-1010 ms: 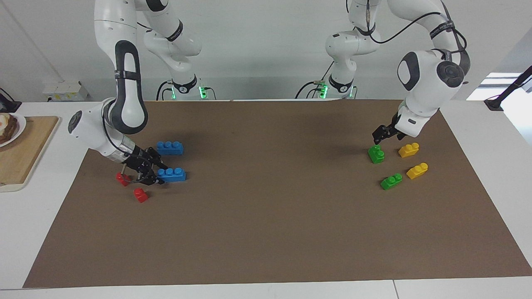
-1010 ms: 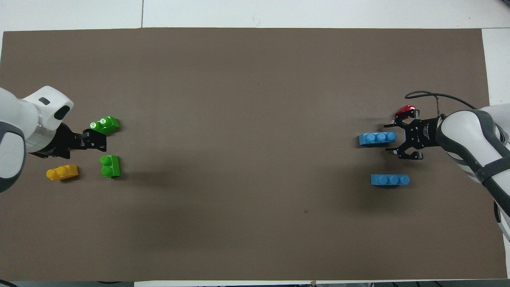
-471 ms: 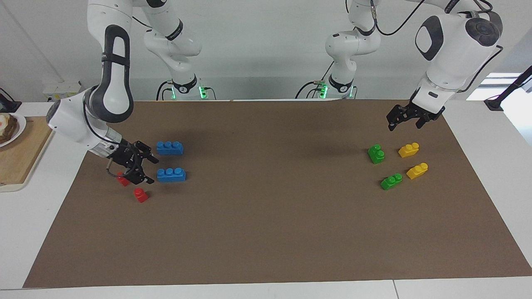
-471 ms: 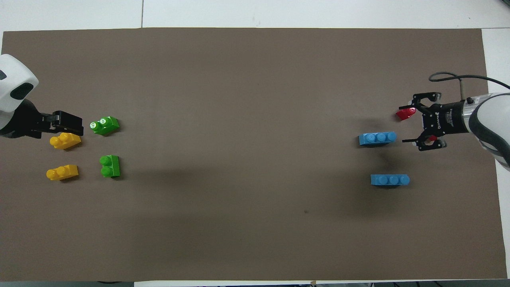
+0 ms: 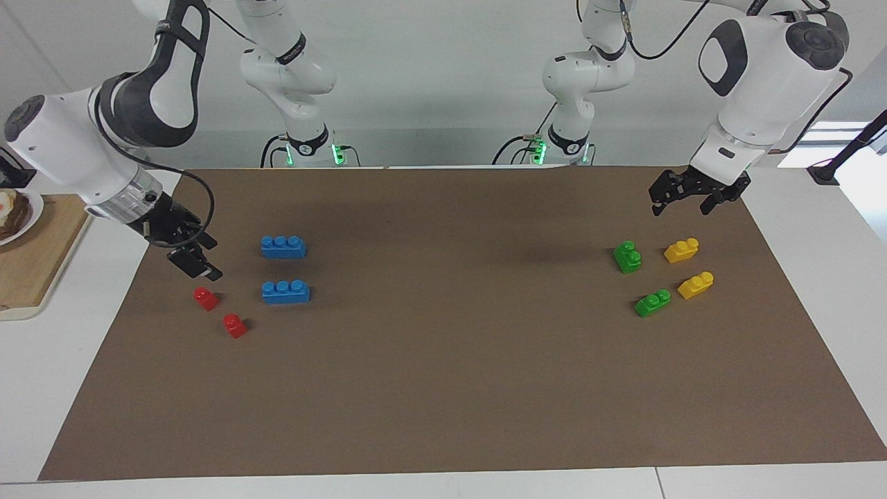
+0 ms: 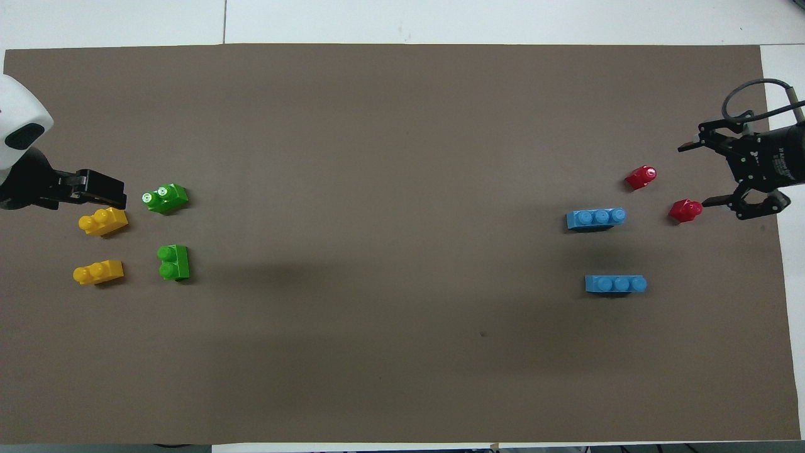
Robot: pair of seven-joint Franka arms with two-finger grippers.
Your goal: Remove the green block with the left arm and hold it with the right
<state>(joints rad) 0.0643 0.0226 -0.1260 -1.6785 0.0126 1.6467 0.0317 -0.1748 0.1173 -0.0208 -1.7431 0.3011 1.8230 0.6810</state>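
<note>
Two green blocks lie on the brown mat toward the left arm's end, and neither is held. One green block (image 5: 627,256) (image 6: 173,262) is nearer to the robots than the other green block (image 5: 652,303) (image 6: 165,197). My left gripper (image 5: 680,206) (image 6: 117,192) hangs open and empty in the air, over the mat beside a yellow brick and apart from both green blocks. At the right arm's end, my right gripper (image 5: 212,260) (image 6: 694,176) is open and empty, raised over the mat's edge just beside the red bricks.
Two yellow bricks (image 5: 682,249) (image 5: 696,285) lie beside the green ones. Two blue bricks (image 5: 283,247) (image 5: 285,292) and two red bricks (image 5: 205,298) (image 5: 234,325) lie toward the right arm's end. A wooden board (image 5: 34,263) with a plate sits off the mat there.
My left gripper has lifted away from the green block nearer to the robots. My right gripper has opened, drawn back from the blue brick and risen toward its end of the table.
</note>
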